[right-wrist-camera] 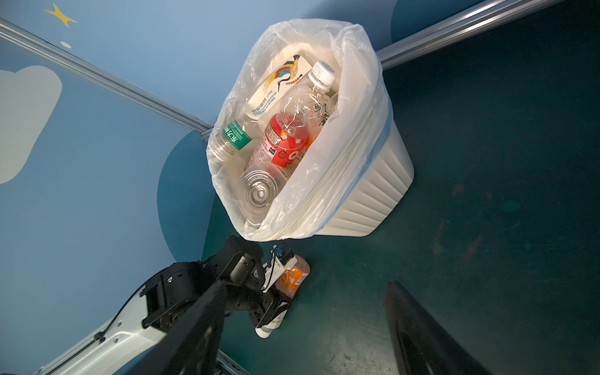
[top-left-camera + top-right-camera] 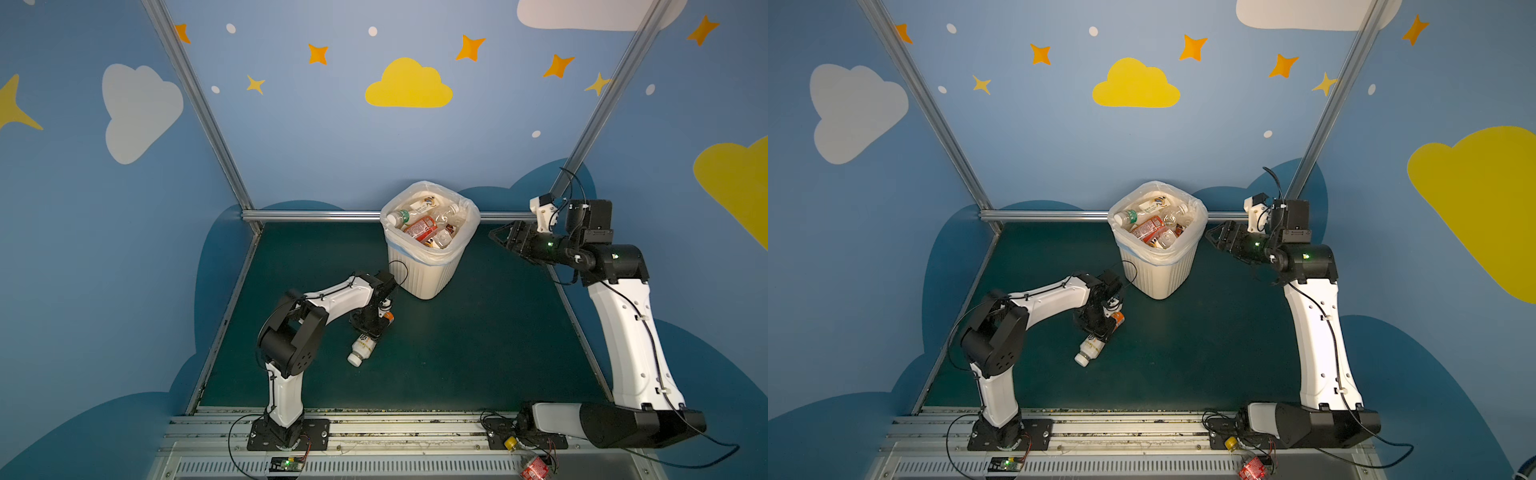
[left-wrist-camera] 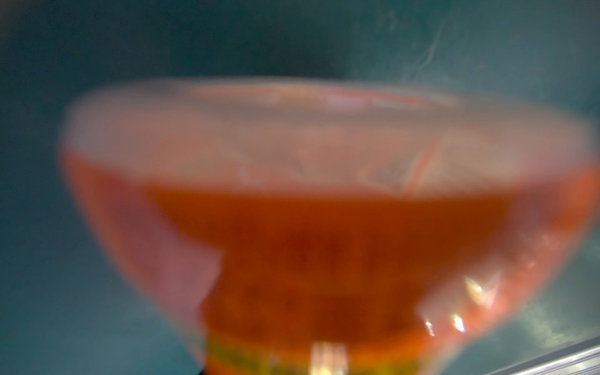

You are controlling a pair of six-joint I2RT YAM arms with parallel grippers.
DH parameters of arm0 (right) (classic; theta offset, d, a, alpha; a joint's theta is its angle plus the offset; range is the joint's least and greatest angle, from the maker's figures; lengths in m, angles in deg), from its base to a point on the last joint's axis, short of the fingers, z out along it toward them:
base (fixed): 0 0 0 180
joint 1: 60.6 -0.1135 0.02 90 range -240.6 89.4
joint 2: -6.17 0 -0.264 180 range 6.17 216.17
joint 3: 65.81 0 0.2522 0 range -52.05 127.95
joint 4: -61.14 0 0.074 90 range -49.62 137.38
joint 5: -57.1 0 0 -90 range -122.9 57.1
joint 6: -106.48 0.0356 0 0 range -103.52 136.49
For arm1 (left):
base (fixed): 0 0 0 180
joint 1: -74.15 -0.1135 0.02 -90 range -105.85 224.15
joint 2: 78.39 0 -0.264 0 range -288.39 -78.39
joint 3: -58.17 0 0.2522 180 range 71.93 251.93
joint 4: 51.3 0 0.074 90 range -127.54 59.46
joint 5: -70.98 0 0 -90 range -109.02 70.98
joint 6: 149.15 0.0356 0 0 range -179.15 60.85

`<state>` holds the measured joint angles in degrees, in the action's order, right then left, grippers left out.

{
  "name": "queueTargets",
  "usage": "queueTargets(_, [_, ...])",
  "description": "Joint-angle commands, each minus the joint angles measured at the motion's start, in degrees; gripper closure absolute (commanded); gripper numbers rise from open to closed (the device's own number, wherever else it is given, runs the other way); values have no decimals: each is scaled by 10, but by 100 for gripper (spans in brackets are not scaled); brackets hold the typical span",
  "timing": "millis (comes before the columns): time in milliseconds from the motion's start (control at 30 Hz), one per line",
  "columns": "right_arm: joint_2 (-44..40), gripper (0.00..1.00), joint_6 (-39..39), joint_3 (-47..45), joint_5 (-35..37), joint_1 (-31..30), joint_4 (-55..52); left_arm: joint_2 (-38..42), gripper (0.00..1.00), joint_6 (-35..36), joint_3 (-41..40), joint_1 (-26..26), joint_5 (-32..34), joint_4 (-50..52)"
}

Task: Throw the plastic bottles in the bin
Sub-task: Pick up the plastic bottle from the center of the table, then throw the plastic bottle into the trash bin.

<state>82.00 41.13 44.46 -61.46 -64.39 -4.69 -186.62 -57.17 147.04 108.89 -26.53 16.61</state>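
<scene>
One plastic bottle [image 2: 362, 347] lies on the green mat in front of the bin, white cap toward the front edge and orange label [image 2: 389, 316] toward the bin. My left gripper [image 2: 372, 329] reaches down over its middle and is closing on it. In the left wrist view the bottle's orange end [image 3: 324, 243] fills the frame as a blur and hides the jaws. The cream ribbed bin [image 2: 415, 276] stands at the back with several bottles [image 1: 282, 146] in its bag. My right gripper [image 2: 496, 237] hangs open and empty beside the bin's rim.
A red-labelled bottle with a yellow cap [image 2: 533, 467] lies off the mat on the front rail, beside the right arm's base. Aluminium frame bars [image 2: 316, 215] run along the back and sides of the mat. Blue walls enclose the cell.
</scene>
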Motion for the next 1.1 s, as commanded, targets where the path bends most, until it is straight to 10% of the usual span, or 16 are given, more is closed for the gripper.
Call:
queueTargets(0, [-14,22,3,-4,5,4,6,57,53,-20,12,-10,21,32])
queueTargets(200, [-10,22,5,4,5,10,8,142,52,-36,42,-45,34,89])
queueTargets(500, [18,22,11,37,-10,10,11,204,47,-37,327,-74,82,154])
queueTargets(867, [62,22,0,75,-29,11,-10,-207,45,2,974,-55,-26,95])
queueTargets(1000, [70,23,1,50,-37,10,0,-193,29,-3,832,-47,-18,-77])
queueTargets(1067, [77,23,1,46,-46,11,-3,-205,0,-5,857,-39,4,-84])
